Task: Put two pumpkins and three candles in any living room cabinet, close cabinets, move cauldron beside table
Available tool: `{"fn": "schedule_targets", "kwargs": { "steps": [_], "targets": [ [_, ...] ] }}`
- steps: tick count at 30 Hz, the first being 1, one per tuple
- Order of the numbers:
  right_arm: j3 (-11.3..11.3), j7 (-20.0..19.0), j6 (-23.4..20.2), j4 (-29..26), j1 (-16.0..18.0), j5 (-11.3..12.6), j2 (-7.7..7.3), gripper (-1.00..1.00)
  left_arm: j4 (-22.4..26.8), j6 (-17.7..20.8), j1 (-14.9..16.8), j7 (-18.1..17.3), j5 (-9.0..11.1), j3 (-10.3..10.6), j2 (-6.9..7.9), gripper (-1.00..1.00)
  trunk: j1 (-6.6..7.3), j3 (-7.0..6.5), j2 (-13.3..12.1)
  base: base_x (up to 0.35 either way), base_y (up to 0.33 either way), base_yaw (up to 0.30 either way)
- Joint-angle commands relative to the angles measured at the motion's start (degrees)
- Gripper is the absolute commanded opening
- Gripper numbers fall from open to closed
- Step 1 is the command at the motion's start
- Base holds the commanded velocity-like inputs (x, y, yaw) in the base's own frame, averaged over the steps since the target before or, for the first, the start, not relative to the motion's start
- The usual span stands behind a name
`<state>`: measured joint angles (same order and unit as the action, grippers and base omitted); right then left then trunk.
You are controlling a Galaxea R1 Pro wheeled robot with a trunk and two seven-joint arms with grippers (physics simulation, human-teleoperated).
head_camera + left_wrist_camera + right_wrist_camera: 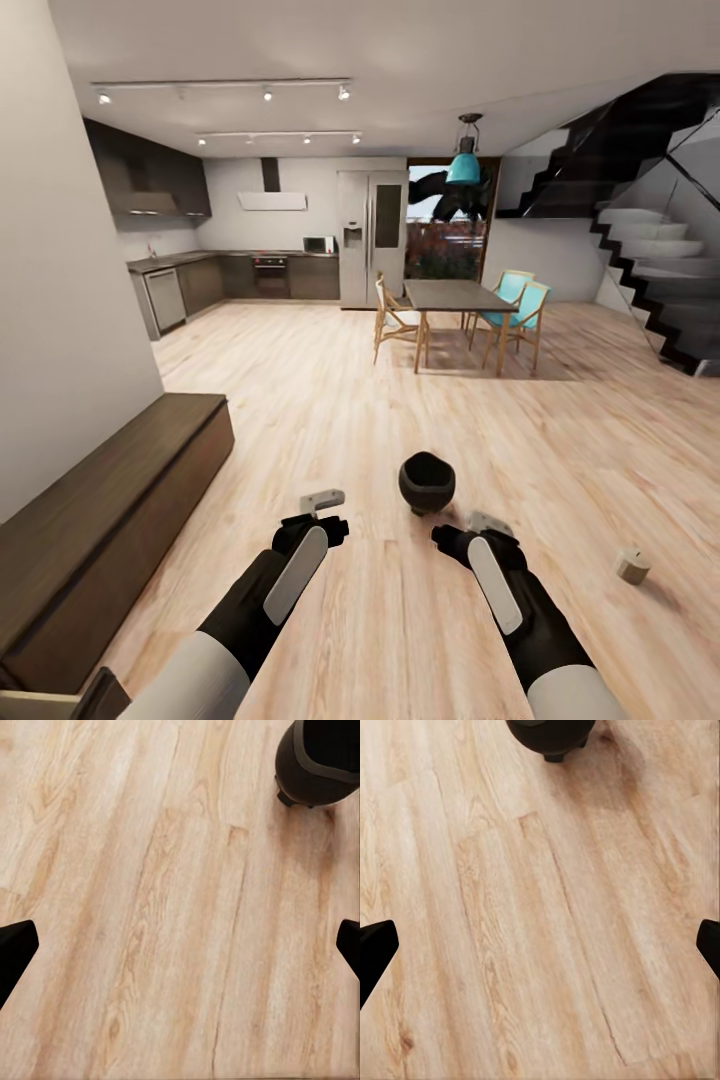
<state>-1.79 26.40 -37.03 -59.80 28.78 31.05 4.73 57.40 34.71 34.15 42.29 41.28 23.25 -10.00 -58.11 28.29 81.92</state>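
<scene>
Left gripper [180,945] agape — cauldron [319,761] cropped

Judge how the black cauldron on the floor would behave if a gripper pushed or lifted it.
The cauldron looks rigid, so it should keep its shape. It stands on short legs on the wood floor, so a low push would probably scoot it, while a high one might tip it. Its round, smooth body could slip between fingers; the wide rim seems the surer hold.
</scene>
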Motion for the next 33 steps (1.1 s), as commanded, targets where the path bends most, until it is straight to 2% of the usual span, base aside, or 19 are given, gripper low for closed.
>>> {"fn": "schedule_targets", "kwargs": {
  "steps": [1,25,33],
  "targets": [
    [-0.09,0.58,-0.06,-0.06,0.05,0.59,-0.02,1.00,0.08,0.09,0.04,0.51,0.46,0.04,0.00,1.00,0.00,0.07,0.04,0.000,0.000,-0.278],
    [0.05,0.58,0.18,-0.15,-0.03,0.59,-0.08,1.00,0.08,0.02,0.04,0.51,0.46,0.04,0.00,1.00,0.00,0.16,0.04,0.000,0.000,-0.278],
    [2.37,0.47,0.20,-0.13,-0.04,0.59,-0.08,1.00,0.08,0.01,0.04,0.51,0.43,0.04,0.00,1.00,0.00,0.42,0.04,0.000,0.000,-0.275]
  ]
}}
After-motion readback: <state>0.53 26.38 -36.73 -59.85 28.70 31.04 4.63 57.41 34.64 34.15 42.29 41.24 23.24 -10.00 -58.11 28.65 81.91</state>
